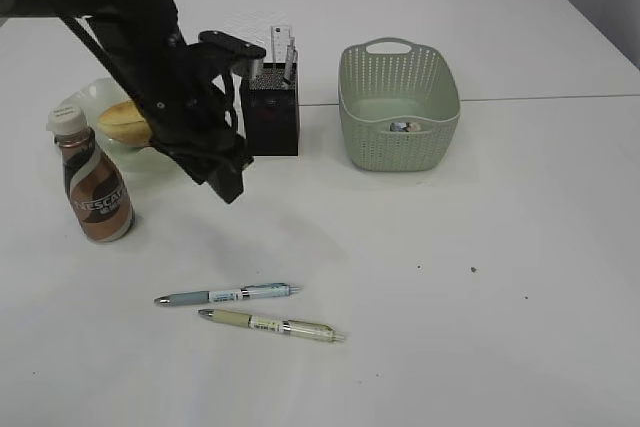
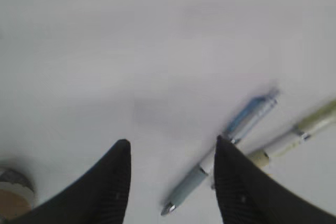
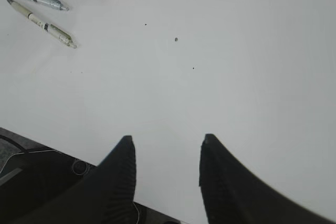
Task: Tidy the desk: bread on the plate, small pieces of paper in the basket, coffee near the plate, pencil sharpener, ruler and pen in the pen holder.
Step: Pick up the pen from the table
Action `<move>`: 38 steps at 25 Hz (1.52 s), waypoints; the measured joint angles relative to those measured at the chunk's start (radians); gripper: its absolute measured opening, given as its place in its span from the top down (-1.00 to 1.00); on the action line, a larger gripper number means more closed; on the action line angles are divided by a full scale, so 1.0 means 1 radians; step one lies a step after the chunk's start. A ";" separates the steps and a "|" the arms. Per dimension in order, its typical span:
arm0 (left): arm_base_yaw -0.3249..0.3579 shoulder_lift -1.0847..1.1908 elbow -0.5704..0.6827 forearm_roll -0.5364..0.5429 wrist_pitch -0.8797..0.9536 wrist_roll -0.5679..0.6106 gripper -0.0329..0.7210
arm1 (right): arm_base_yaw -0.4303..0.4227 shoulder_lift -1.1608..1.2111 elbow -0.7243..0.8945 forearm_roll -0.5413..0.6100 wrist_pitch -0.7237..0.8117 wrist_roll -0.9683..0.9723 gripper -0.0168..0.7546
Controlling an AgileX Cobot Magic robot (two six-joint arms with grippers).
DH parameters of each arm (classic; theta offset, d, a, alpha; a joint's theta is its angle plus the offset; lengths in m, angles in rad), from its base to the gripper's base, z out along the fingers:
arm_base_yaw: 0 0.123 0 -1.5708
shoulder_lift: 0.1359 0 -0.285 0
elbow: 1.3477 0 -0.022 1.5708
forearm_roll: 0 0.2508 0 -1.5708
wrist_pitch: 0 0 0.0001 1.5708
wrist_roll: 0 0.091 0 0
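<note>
Hovering my left fingers (image 2: 170, 182) half-open and empty over the blue pen (image 2: 226, 145), I figured straddling its barrel midway, clear of the green pen (image 2: 294, 132), was safest; right fingers (image 3: 165, 174) idled part-open, empty too.

The desk (image 1: 520, 247) was a plain white tabletop with a thin seam running across it at the far side. On it, at the left, stood the coffee (image 1: 92, 179), upright, with the plate (image 1: 105, 112) just behind it. Near the middle, at the seam, stood the pen holder (image 1: 272, 115); to its right sat the basket (image 1: 398, 107). Toward the near edge lay two pens side by side, a blue-grey pen (image 1: 228, 294) and just nearer an olive pen (image 1: 272, 325). A few dark specks dotted the right side.
</note>
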 joint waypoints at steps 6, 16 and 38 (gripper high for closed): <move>-0.090 0.000 0.000 0.111 0.103 0.124 -0.09 | 0.000 0.000 0.000 0.000 0.000 0.000 0.18; -0.148 0.045 -0.002 0.164 0.127 0.136 0.03 | 0.000 0.000 0.000 0.000 0.002 0.000 0.18; -0.148 0.125 -0.002 0.078 0.172 0.184 0.03 | 0.000 0.000 0.000 0.000 0.002 0.000 0.18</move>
